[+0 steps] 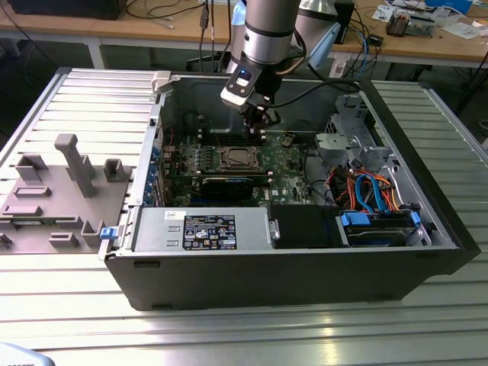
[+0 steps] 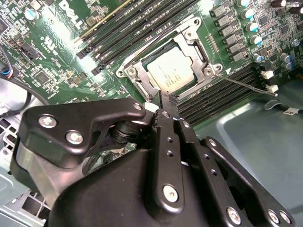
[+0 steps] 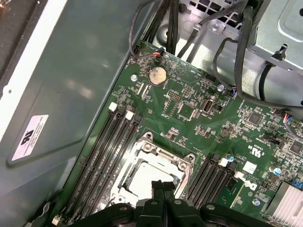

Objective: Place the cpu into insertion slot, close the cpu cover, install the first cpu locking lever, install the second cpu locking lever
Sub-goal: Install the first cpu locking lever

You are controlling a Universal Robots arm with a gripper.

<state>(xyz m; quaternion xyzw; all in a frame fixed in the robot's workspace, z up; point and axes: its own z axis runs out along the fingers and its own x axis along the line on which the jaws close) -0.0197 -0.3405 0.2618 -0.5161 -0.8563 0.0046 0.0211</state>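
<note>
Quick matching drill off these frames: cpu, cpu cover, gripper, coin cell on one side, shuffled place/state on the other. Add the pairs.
Things:
1. cpu
2. cpu cover
3. gripper
4. coin cell

Place or state:
A. round and silver, sits on the green board
B. fingers together, tip beside the cover's corner
C. flat, silver-grey top up, framed by metal
D. silvery frame lying down around the cpu

Pairs: 1-C, 2-D, 3-B, 4-A
</note>
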